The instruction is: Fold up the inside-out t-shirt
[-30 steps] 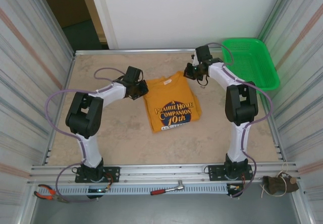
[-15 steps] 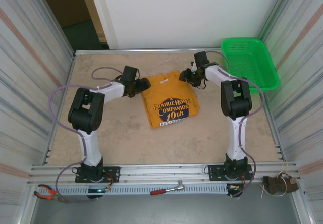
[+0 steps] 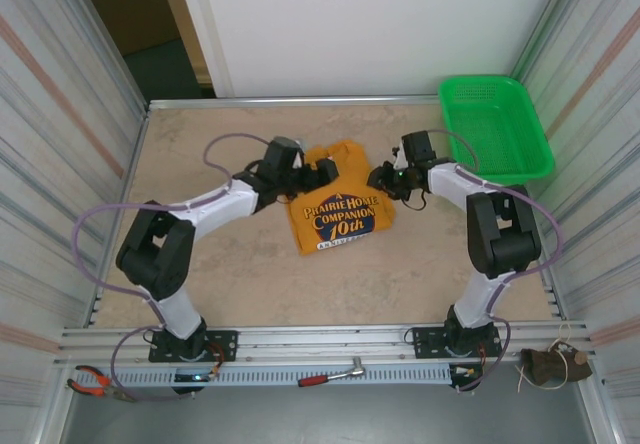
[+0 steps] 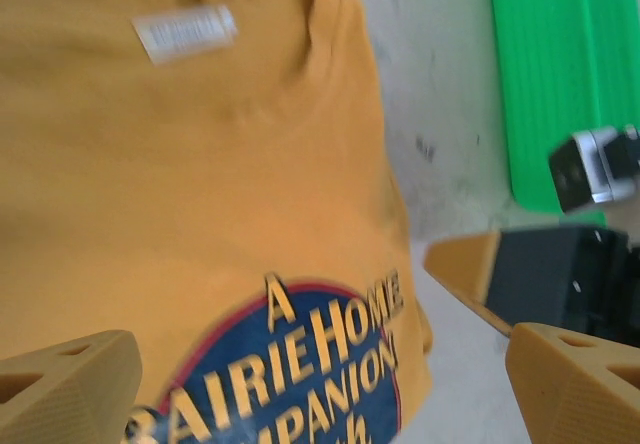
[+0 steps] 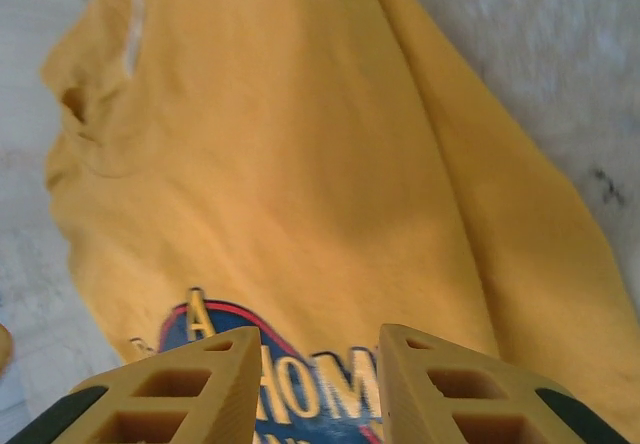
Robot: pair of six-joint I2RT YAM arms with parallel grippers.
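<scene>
Table (image 3: 200,264): a flat, sandy-colored top with metal walls on the left and right sides.

T-shirt (image 3: 340,199): orange-yellow and folded up small. It lies flat in the middle of the table, a bit toward the far side, between the two claws. Up close (image 4: 200,184) (image 5: 300,184) the cloth has soft wrinkles.

Basket (image 3: 497,124): green plastic, in the far right corner of the table, apart from the t-shirt.

Left arm (image 3: 215,204): it reaches from the near left across to the t-shirt's far left part.

Right arm (image 3: 495,224): it bends in from the right toward the t-shirt's far right edge.

Left claw (image 3: 325,171): it is above the t-shirt's far left corner. Its two fingers (image 4: 70,384) stand wide apart with nothing between them.

Right claw (image 3: 378,177): it is at the t-shirt's right edge. From its own camera (image 5: 320,349) the fingers have a small gap, and the t-shirt shows through it. I cannot tell if it touches the cloth.

Picture on the t-shirt (image 3: 345,219): a dark blue badge with yellow letters, facing up, on the near half.

Pliers (image 3: 95,384): orange handles, lying on the near rail at the left.

Wrench (image 3: 335,374): red handle, lying on the near rail in the middle.

Tag (image 4: 185,32): small and white, near the t-shirt's far end.
</scene>
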